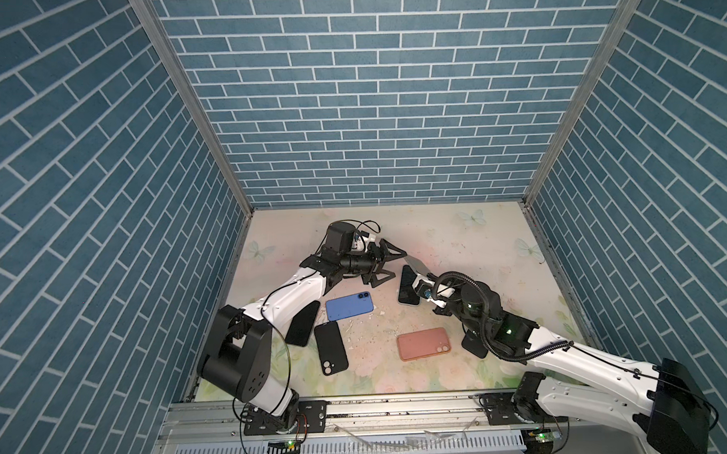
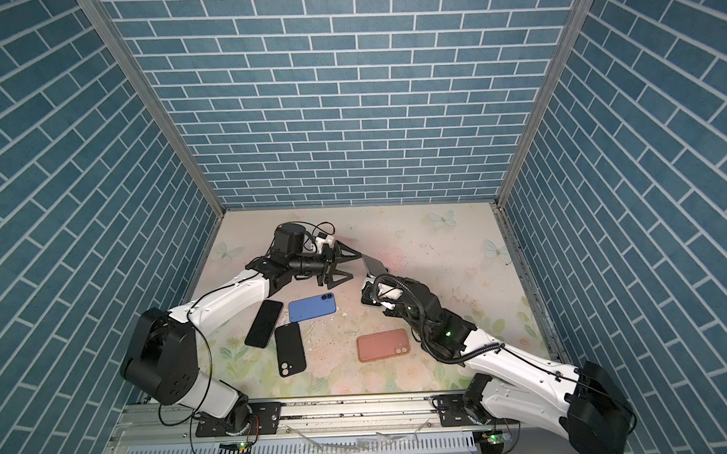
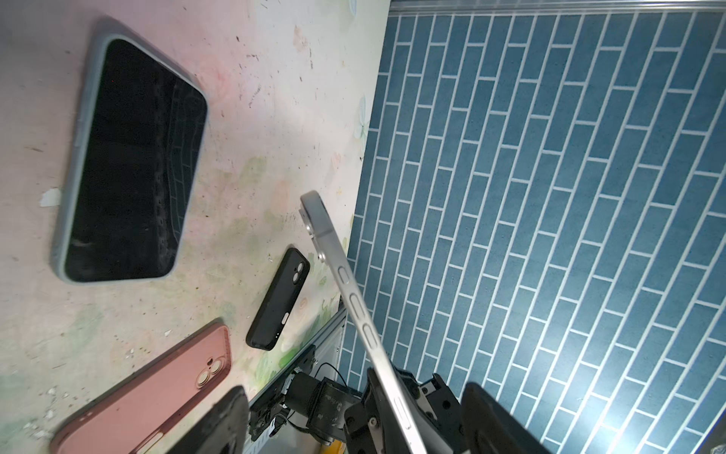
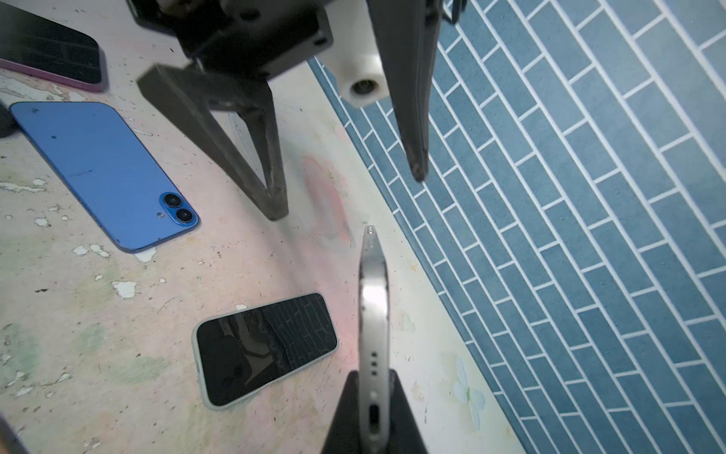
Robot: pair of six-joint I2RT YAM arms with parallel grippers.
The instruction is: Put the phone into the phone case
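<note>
Phone point(image 4: 373, 283) edgewise in right gripper point(image 4: 373, 379), seemingly aloft

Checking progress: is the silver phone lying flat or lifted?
Lifted: the right gripper clamps its bottom end, holding the silver phone tilted above the table.

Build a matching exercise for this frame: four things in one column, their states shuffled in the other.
Things
1. silver phone
2. blue phone
3. left pincer
4. pale-cased phone

States
A. lies flat on the table, back up
B. open, holding nothing
C. clamped on edge in the right pincer
D. lies flat on the table, screen up

Pairs: 1-C, 2-A, 3-B, 4-D
</note>
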